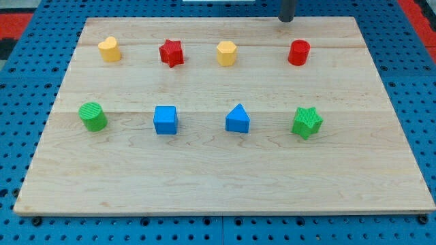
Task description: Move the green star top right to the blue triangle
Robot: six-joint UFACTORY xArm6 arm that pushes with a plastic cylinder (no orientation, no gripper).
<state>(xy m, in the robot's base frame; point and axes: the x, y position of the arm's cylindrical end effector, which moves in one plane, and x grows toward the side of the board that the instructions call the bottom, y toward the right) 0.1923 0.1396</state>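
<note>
Nearest the camera, the wooden board's [225,194] bottom edge is running across the view above a blue pegboard surface [27,228], with eight small blocks sitting on the wood in two rows of four.

At the view's right end of the lower row, the green star [307,122] is resting flat on the board, just right of the blue triangle [238,118], with a gap between the two. Further toward the view's left along that row, the blue cube [165,120] and then the green cylinder [92,116] are standing apart from each other.

In the upper row, the red cylinder [298,52] is sitting above the green star, slightly to its left. Running leftward from it, the yellow hexagonal block [226,53], the red star [172,52] and the yellow heart [109,49] are lining up with even spacing.

My tip [287,20] is hanging at the view's top edge, where only a short dark stub of the upright rod is showing, the rest being cut off by the frame. It is sitting at the board's far edge, just above the red cylinder and well apart from the green star, touching no block. As a plain rod, it is carrying no jaws and holding nothing.
</note>
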